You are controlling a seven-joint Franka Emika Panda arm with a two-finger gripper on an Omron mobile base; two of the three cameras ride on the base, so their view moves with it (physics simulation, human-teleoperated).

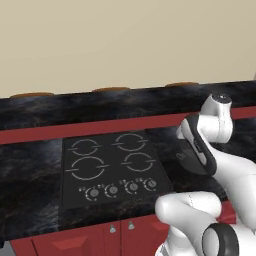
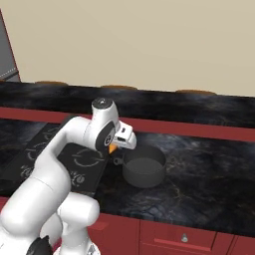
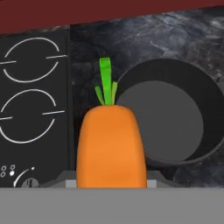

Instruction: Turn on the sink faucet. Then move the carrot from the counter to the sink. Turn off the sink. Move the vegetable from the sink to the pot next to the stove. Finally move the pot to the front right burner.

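My gripper (image 2: 118, 145) is shut on the carrot (image 3: 111, 144), an orange root whose green stem points away from the hand. It hangs over the black counter (image 2: 199, 169), in the gap between the stove (image 1: 115, 165) and the pot (image 2: 144, 167). In the hand view the round dark grey pot (image 3: 168, 118) sits just right of the carrot's tip, open and with nothing inside. Left of the carrot is the front right burner (image 3: 28, 116), with the knobs below it. The carrot (image 2: 113, 148) peeks out under the white hand.
A raised black ledge with a red band (image 2: 189, 127) runs behind the counter, against a beige wall. Red cabinet fronts (image 2: 184, 234) line the near edge. My own arm (image 1: 210, 150) covers the counter right of the stove in the left base view.
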